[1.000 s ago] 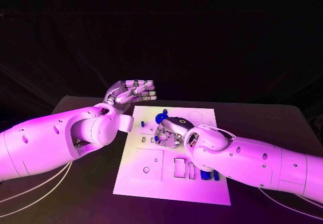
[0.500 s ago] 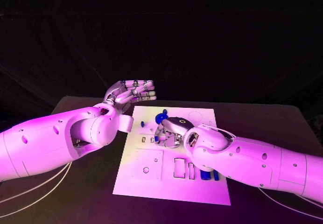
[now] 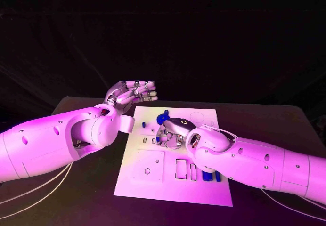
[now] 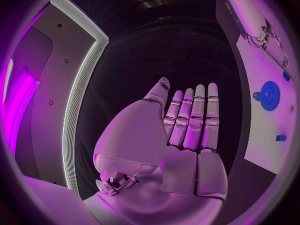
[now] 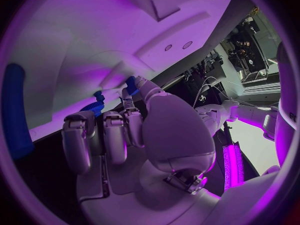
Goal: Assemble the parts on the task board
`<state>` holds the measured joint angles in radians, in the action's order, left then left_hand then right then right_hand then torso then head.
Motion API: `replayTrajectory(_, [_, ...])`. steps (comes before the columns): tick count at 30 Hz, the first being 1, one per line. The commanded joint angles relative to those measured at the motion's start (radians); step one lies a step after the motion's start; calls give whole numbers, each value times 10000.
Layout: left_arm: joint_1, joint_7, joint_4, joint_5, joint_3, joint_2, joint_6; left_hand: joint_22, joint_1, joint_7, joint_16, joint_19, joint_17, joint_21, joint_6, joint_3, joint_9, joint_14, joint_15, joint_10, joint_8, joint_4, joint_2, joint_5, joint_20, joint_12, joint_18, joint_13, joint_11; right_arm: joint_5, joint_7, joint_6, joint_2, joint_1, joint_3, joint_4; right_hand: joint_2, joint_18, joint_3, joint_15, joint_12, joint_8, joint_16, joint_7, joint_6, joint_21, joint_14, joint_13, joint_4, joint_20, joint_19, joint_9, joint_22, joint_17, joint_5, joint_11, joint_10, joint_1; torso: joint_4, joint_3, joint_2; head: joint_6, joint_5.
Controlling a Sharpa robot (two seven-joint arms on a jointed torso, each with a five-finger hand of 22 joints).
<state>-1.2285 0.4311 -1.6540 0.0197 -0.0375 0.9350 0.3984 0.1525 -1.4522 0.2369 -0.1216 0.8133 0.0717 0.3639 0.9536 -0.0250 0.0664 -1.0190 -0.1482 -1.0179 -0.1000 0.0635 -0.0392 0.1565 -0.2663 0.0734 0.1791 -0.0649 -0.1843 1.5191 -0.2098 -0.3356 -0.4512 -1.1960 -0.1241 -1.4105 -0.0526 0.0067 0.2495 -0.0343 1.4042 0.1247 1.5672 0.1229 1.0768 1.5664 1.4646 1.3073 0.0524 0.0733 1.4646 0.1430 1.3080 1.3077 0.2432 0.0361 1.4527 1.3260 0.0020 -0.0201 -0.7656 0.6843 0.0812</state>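
Task looks partly done: the white task board [image 3: 173, 181] sits centre frame on the black table [image 3: 272, 127], with several slots in its lower half unfilled, and two blue parts [image 3: 207, 176] lie loose at lower centre, just beside the right forearm. A blue gear [image 3: 163, 117] stands near the board's upper edge. The right hand [image 3: 173, 134] is over the board's middle, fingers curled by a small blue part [image 5: 97, 107] (cannot tell whether it is gripped or merely touched). The left hand [image 3: 132, 92] hovers in the upper left of centre, off the board, fingers straight and together, holding nothing. Dark curtain behind, room lit pink-purple.
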Motion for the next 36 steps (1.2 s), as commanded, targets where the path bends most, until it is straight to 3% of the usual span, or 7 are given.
replayTrajectory(1, [-6, 38, -10, 10, -5, -10, -176, -11, 62, 29, 29, -39, 5, 34, 61, -33, -2, -90, 7, -27, 59, -5, -7, 4, -31, -66, 41, -5, -26, 163, -351, 538, -28, 69, -60, 78, -103, -66, -3, 25, -39, -61, 36, -10, -73, 42, 1062, 1138, 67, 0, 1061, 6, 2626, 2631, -31, 26, -66, -56, -4, -3, -2, 5, -7])
replayTrajectory(18, [-6, 30, -7, 10, -5, -10, -177, -11, 62, 29, 29, -39, 5, 34, 61, -33, -2, -90, 7, -27, 59, -5, -7, 4, -31, -66, 41, -5, -26, 163, -284, 379, -37, 68, -60, 84, -265, -60, -94, 118, -93, -211, 36, 106, -302, 22, 1062, 1102, 146, 84, 1048, -39, 2607, 2631, -197, 133, -124, -267, 3, 2, -4, 30, 2])
replayTrajectory(29, [-6, 24, 2, 10, -5, -10, -179, -11, 62, 29, 29, -39, 5, 34, 61, -33, -2, -90, 7, -27, 59, -5, -7, 4, -31, -66, 41, -5, -26, 85, -204, 10, -58, 68, -60, 18, -183, -66, -51, 110, 9, -141, 36, 57, -161, 42, 1062, 1189, 162, 99, 1061, -2, 2627, 2631, -170, 103, -45, -266, 8, -4, 2, 26, 15])
replayTrajectory(36, [-6, 16, 9, 10, -5, 0, -178, -11, 62, 29, 29, -39, 5, 34, 61, -33, -2, -90, 7, -27, 59, -5, -7, 4, -31, -66, 41, -5, -26, 132, -306, -72, -233, 56, -58, -293, -112, -67, 23, 75, 85, -83, 36, 1, -40, 44, 1062, 1254, 126, 83, 1062, 31, 2628, 2631, -47, 56, 18, -202, -10, 3, 4, 28, 20])
